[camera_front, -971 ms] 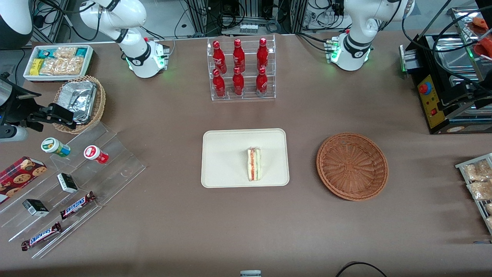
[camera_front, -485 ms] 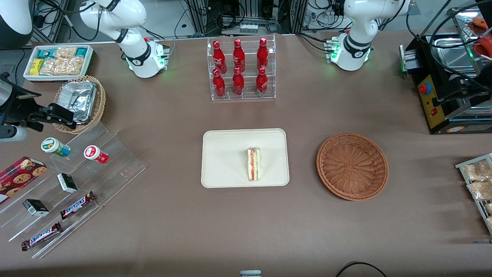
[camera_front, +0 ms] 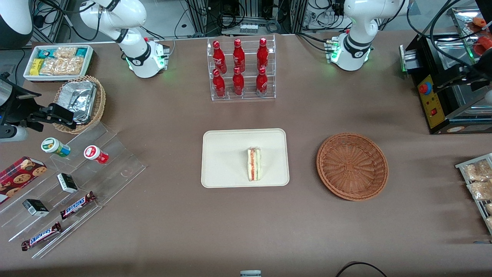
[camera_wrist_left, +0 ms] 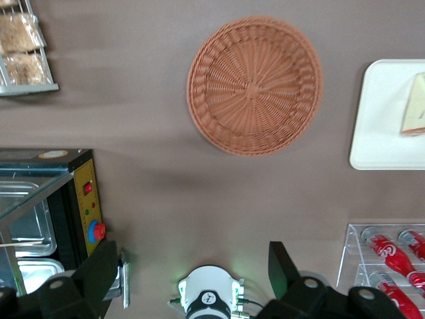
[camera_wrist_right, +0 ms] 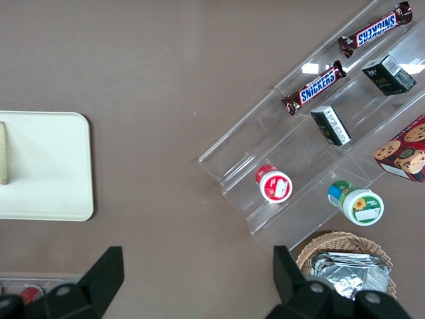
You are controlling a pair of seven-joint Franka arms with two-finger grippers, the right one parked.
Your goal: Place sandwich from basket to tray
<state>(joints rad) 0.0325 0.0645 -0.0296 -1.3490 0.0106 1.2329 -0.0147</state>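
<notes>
Resting on the tray [camera_front: 226,161], the sandwich [camera_front: 254,164] stood on edge with its red and green filling upward, toward the tray's basket-side end and clear of the rim. The basket [camera_front: 352,166] lay beside the tray, toward the working arm's end of the worktop [camera_front: 246,223], and held nothing. On this evidence the transfer was judged done; the sandwich had already been moved from the basket to the tray. The claw [camera_wrist_left: 192,276] was high above the worktop, toward the working arm's end near the black machine [camera_front: 442,100], well apart from tray and basket. Its fingers [camera_wrist_left: 282,266] were spread wide with nothing between them. No contact with any task item was observed.
</notes>
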